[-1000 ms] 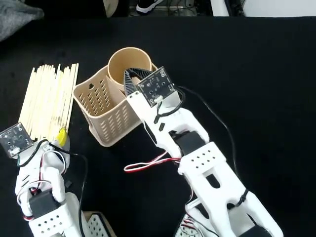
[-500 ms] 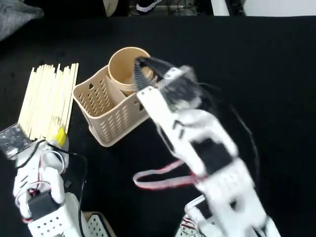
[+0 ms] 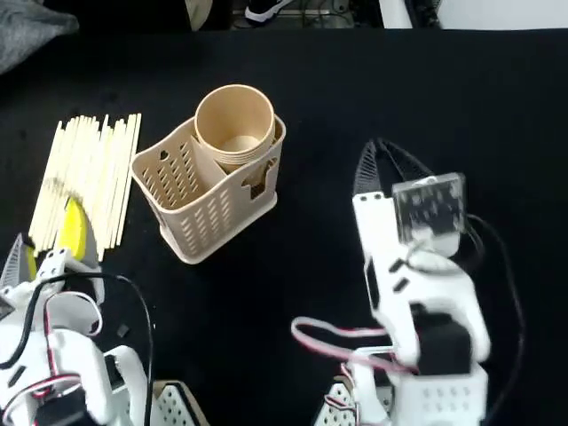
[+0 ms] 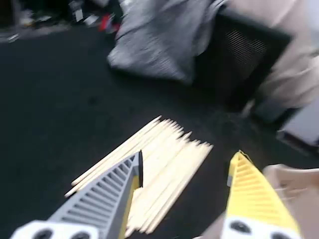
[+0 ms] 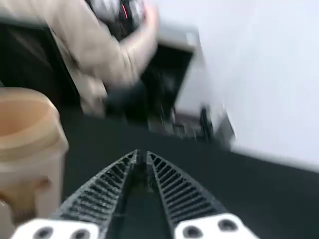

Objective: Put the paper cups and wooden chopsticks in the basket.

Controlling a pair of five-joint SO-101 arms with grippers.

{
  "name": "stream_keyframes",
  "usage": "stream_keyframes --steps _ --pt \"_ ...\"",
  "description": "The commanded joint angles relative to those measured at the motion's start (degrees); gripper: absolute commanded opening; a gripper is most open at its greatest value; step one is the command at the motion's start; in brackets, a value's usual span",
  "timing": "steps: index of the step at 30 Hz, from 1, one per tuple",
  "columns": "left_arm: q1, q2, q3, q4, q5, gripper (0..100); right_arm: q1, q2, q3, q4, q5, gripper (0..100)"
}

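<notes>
A stack of paper cups (image 3: 234, 120) stands upright in one compartment of the beige slotted basket (image 3: 211, 206). The wooden chopsticks (image 3: 84, 176) lie in a flat bundle on the black table, left of the basket. My left gripper (image 3: 44, 244) hangs open over the near end of the bundle, its yellow finger (image 3: 73, 226) above the sticks. The left wrist view shows the chopsticks (image 4: 159, 149) beyond the open left gripper (image 4: 189, 155). My right gripper (image 3: 382, 164) is shut and empty, well to the right of the basket. In the right wrist view the right gripper (image 5: 142, 155) points past the cups (image 5: 25, 124).
A black cloth covers the table (image 3: 426, 89), with open room right of the basket and behind it. Grey fabric (image 3: 31, 27) lies at the far left corner. A red and white cable (image 3: 328, 330) loops at the right arm's base.
My right gripper has let go of the cup in the basket, drawn back to the right and shut. My left gripper has risen and now stands open over the chopsticks' near end.
</notes>
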Motion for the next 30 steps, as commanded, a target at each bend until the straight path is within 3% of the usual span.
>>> stream_keyframes --steps 1,9,18,30 --pt "7.2 9.3 -9.8 0.3 2.3 29 4.3 1.5 12.4 -8.0 -0.5 1.1" --pt "19.6 32.2 -20.4 3.3 2.4 29 2.2 2.4 35.8 -33.1 -0.3 1.1" --pt "23.1 46.3 -26.5 4.2 6.2 29 2.6 2.4 36.7 -31.7 -0.4 1.1" --pt "23.3 58.0 -29.0 9.7 0.6 26 2.6 2.4 36.7 -31.6 -0.4 1.1"
